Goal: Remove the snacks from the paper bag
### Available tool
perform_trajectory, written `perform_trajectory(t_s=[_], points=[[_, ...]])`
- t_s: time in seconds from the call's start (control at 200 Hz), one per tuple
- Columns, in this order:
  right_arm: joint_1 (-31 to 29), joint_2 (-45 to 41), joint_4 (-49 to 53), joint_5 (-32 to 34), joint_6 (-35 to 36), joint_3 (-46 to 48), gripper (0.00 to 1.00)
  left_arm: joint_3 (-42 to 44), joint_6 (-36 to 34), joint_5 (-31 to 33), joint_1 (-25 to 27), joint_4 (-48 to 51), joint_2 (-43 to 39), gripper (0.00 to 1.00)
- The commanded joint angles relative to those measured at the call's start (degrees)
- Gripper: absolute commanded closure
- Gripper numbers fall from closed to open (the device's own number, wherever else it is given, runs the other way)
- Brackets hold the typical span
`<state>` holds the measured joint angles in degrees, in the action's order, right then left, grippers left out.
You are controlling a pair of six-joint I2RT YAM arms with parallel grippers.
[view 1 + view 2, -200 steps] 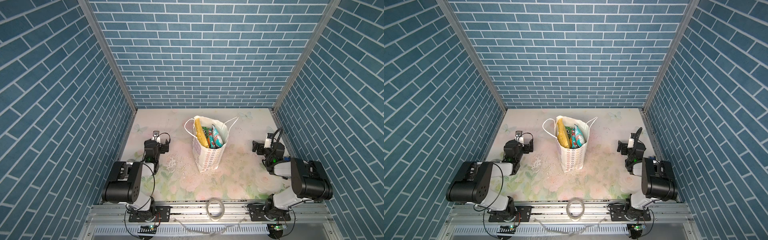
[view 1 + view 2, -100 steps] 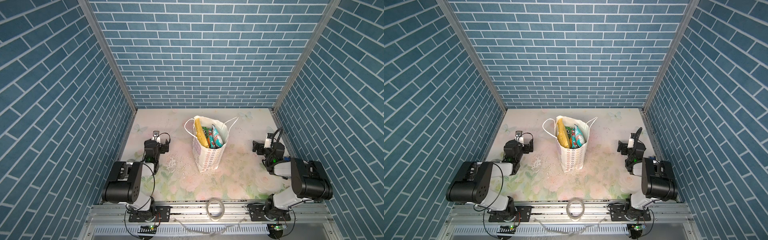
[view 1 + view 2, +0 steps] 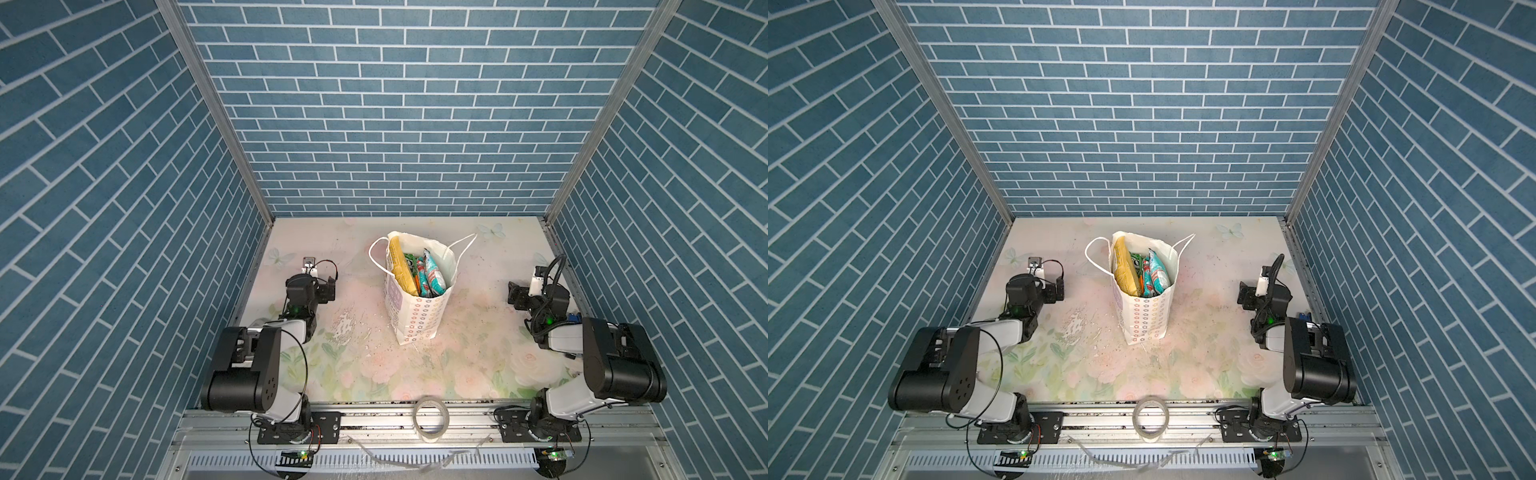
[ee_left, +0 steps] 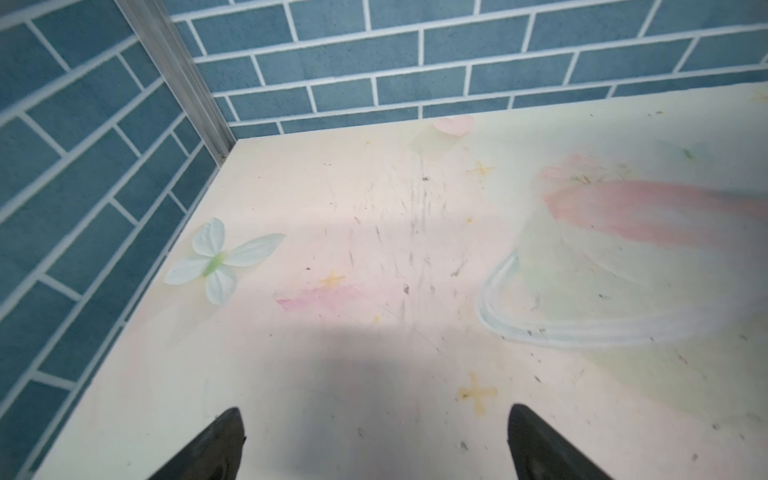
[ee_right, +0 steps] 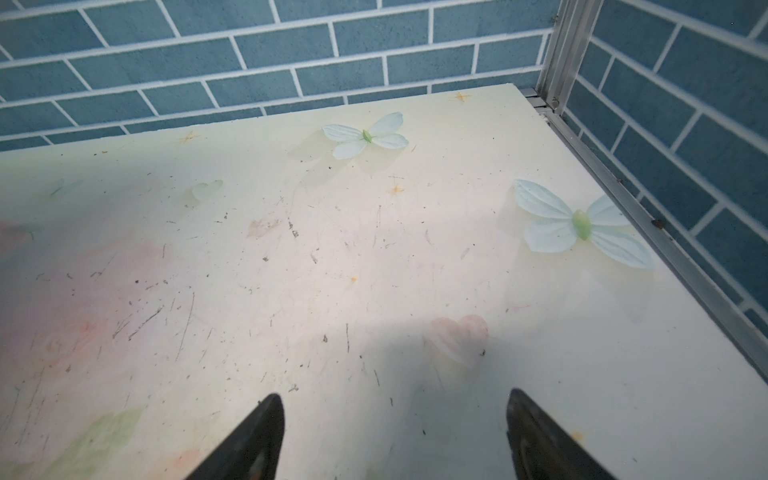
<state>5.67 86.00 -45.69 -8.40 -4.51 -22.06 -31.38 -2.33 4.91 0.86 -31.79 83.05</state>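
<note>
Wrist views, both jaws wide, seemingly empty

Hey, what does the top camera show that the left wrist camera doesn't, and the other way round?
Only a top view: the paper bag standing upright mid-table with the snacks inside it, the tape roll on the front rail, and the right gripper off to the side. Only the left wrist view: the fingers of the left gripper up close, spread apart with only bare table between them. Both: the floral table, the butterfly print near the left wall, and the blue brick wall.
</note>
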Motion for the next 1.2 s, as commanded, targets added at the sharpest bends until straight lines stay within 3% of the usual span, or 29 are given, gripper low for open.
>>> perform_trajectory(t_s=[0.0,0.155,0.3,0.505,0.7,0.895,1.025,1.195], points=[[0.0,-7.6,11.0,5.7,-1.2,-4.7,0.18,-7.0,1.4,0.7,-0.5,13.4,-5.4,0.01],[0.2,-18.0,31.8,7.1,-4.2,-13.4,0.22,-19.0,2.3,-3.6,-0.5,31.3,-11.3,0.00],[0.2,-22.9,54.3,0.6,-9.9,-25.0,0.28,-28.9,4.5,-7.8,-0.4,47.5,-17.8,0.00],[-0.3,-30.1,71.5,-6.0,-13.0,-33.4,0.28,-38.6,9.2,-15.6,-0.3,65.2,-25.2,0.00],[-2.1,-34.5,85.4,-7.8,-11.7,-42.9,0.25,-43.5,15.7,-12.9,-0.1,77.6,-27.7,0.00],[-12.2,-32.5,96.2,-5.8,-11.6,-55.2,0.29,-49.4,16.4,-7.7,5.1,86.3,-28.0,0.00],[-19.4,-27.4,101.6,-4.3,-14.3,-64.4,0.39,-53.7,17.6,-5.3,8.6,90.5,-26.7,0.00],[-35.1,-20.1,105.0,4.5,-16.3,-73.1,0.47,-59.5,18.6,-3.0,13.4,94.3,-24.1,0.01]])
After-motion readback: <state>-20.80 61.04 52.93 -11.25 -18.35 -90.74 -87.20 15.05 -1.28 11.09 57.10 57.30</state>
